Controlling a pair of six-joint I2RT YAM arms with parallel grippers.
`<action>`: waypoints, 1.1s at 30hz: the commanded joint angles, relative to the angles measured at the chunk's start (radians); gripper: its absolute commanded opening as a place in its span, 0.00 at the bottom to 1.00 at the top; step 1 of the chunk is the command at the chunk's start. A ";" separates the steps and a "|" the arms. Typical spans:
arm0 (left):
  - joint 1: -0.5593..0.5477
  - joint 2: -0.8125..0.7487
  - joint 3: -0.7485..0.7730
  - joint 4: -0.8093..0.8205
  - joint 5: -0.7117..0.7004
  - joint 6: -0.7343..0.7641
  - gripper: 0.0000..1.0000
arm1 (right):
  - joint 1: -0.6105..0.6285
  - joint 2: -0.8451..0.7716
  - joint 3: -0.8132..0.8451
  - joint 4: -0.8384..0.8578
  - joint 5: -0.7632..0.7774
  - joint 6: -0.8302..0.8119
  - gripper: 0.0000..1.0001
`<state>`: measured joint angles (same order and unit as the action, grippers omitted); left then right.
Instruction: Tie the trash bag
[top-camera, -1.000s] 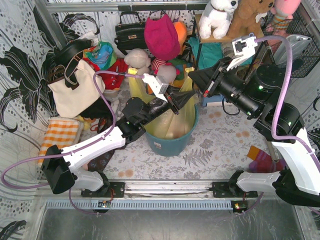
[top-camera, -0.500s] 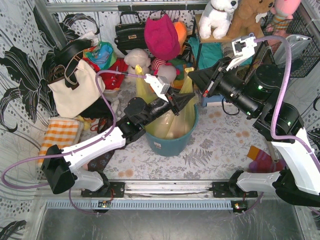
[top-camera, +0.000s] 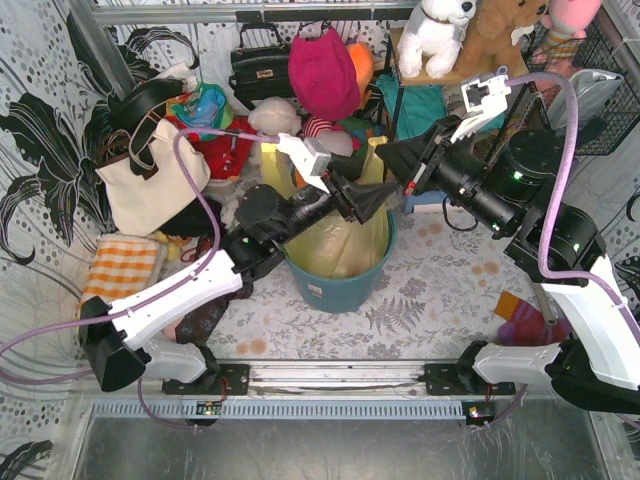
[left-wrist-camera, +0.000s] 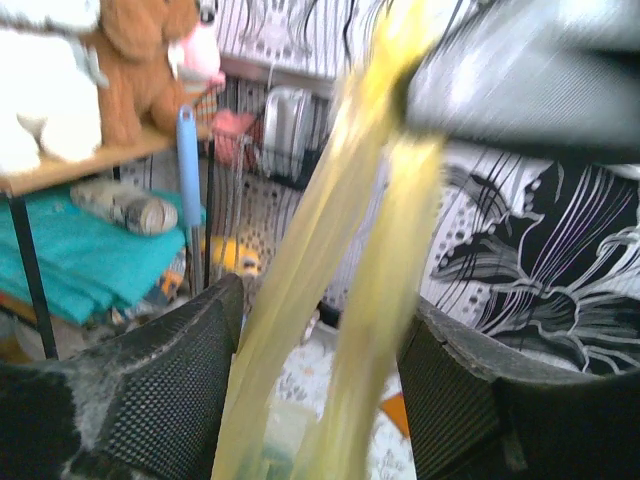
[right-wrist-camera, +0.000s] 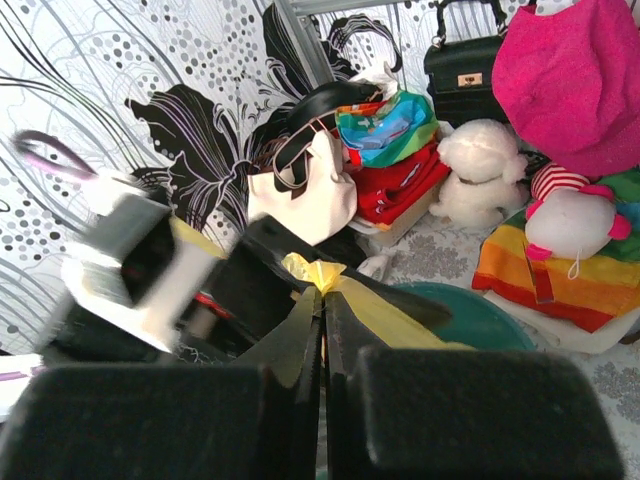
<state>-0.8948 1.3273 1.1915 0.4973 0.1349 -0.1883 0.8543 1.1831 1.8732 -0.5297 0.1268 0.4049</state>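
My left gripper (left-wrist-camera: 320, 345) has just let go: its jaws now stand apart, and the trash bag (top-camera: 345, 245) strips run loose between them. The right gripper (right-wrist-camera: 322, 300) stays clamped on the bag's end, above the teal bucket (top-camera: 335, 290). I think the knot is unfinished.

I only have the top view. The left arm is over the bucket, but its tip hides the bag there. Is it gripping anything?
Observer: No. In the left wrist view the left gripper has its jaws apart, and two strands of the bag run between them unclamped.
Reviewer: So is anything holding the bag up?
Observer: Yes. In the right wrist view the right gripper has its jaws shut on a yellow strand, with a crumpled end poking out just above the tips.
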 joint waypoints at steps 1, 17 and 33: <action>0.009 -0.065 0.091 0.017 0.016 0.001 0.70 | 0.004 -0.020 -0.013 0.043 -0.001 0.017 0.00; 0.008 -0.053 0.088 0.011 0.065 0.019 0.57 | 0.005 -0.019 -0.010 0.051 -0.021 0.022 0.00; 0.009 -0.047 0.080 0.026 0.047 0.010 0.00 | 0.005 -0.051 -0.072 0.086 -0.045 -0.016 0.38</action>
<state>-0.8936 1.2842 1.2804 0.4763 0.1856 -0.1795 0.8547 1.1690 1.8435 -0.5125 0.1085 0.4091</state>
